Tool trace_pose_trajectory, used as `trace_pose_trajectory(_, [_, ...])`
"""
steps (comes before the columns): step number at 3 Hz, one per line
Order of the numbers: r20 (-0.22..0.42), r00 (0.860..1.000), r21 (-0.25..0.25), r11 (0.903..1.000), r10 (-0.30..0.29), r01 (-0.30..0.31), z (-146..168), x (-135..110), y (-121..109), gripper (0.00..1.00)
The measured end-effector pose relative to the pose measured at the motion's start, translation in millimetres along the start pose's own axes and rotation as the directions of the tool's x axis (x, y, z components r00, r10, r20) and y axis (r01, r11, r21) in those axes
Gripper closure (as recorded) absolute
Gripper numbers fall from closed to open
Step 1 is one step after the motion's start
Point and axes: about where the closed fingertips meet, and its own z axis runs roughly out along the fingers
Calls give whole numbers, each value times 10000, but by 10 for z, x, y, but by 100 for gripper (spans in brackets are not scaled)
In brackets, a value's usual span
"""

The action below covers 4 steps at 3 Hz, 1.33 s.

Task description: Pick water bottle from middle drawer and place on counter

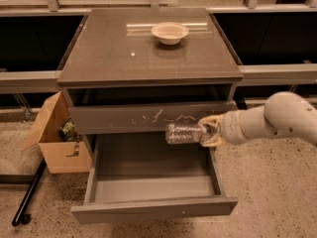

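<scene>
The middle drawer (153, 208) is open and nearest to us. Above its right side, the gripper (208, 132) squeezes the right end of the water bottle (182, 133). The bottle lies flat in the air and points left from the jaws. The counter (124, 53) is higher and farther back, so the bottle likely goes up next. A bowl (170, 32) sits far back there.

A metal cabinet (124, 120) and cardboard box (62, 152) are sitting on speckled flooring (267, 182), suggesting a lab or office. The claw (207, 131) is gripping the water bottle (183, 133) over the middle drawer (148, 209).
</scene>
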Motion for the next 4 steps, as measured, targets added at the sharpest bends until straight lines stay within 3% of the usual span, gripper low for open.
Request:
trace_pose_trajectory(1, [35,9913,569,9898,-1314,1309,-576,-414,-589,100])
trace_pose_trajectory(2, [109,9846,1009,9799,-1742,1723,-836,-581,-946,100])
trace_pose_trajectory(3, [177,9849,1028,9801,-1723,1696,-819,-592,-1006,100])
trace_pose_trajectory(4, [203,9791,906,9757,-2023,1997,-722,-611,-1281,100])
